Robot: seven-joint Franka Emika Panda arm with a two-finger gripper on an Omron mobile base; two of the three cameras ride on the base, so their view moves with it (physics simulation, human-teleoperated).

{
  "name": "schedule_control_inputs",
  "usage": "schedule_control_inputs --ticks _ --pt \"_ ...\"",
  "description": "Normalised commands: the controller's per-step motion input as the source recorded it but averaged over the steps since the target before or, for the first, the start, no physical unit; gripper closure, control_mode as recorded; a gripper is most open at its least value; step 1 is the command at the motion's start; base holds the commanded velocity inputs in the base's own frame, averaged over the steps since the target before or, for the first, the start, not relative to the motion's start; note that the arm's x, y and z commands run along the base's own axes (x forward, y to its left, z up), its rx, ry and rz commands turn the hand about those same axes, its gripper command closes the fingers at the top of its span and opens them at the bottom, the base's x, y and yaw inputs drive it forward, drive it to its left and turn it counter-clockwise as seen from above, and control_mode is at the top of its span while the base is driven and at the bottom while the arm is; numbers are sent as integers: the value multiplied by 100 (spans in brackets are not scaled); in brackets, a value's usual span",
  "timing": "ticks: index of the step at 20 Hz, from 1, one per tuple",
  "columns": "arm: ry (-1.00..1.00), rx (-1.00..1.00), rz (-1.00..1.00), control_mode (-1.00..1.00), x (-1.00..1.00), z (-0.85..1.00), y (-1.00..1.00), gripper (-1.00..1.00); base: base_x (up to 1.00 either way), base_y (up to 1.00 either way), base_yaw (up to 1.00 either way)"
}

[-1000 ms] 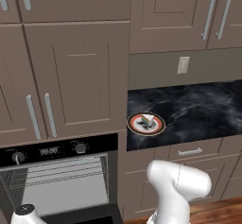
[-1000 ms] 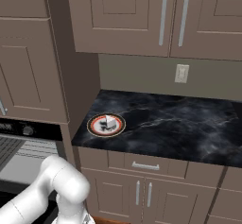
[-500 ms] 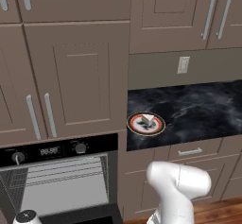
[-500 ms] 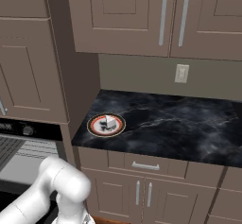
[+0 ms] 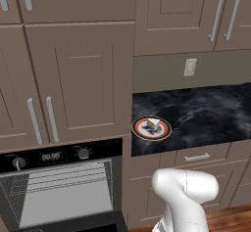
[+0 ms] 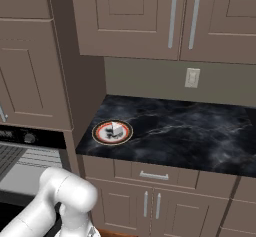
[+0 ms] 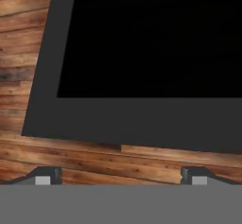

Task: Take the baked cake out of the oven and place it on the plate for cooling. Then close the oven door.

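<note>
The baked cake [image 5: 154, 124] [image 6: 116, 128], a small pale wedge, rests on the plate [image 5: 138, 128] [image 6: 100, 132] on the black marble counter. The oven [image 5: 63, 192] [image 6: 20, 146] stands open, its grey racked interior showing. In the hand view the oven door [image 7: 151, 53] lies folded down as a black glass panel in a dark grey frame, above the wooden floor. My gripper [image 7: 120, 176] hangs over the door's near edge, open, with nothing between its fingertips [image 7: 45, 176].
Brown cabinets surround the oven and hang above the counter [image 5: 206, 118] [image 6: 190, 136]. Drawers and doors with silver handles sit below the counter. A wall socket [image 5: 189, 67] [image 6: 192, 77] is on the backsplash. A plank floor [image 7: 71, 157] lies under the door.
The white hand at the lower left of the left base view has sunk down out of the picture. Cake, plate and oven have not moved.
</note>
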Motion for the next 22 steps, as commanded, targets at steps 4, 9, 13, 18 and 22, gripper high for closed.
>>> schedule_control_inputs --ticks 4,9,13,18,22 --pt "-4 0 -7 -100 -13 6 -3 -100 0 0 0" --pt "-2 0 -7 -100 -22 4 -8 -100 0 0 0" --pt "0 0 -9 -100 -21 0 -7 -100 0 0 0" --pt "0 0 -10 -100 -23 0 -5 -100 0 0 0" --pt "-1 0 -11 -100 -28 0 -6 -100 0 0 0"
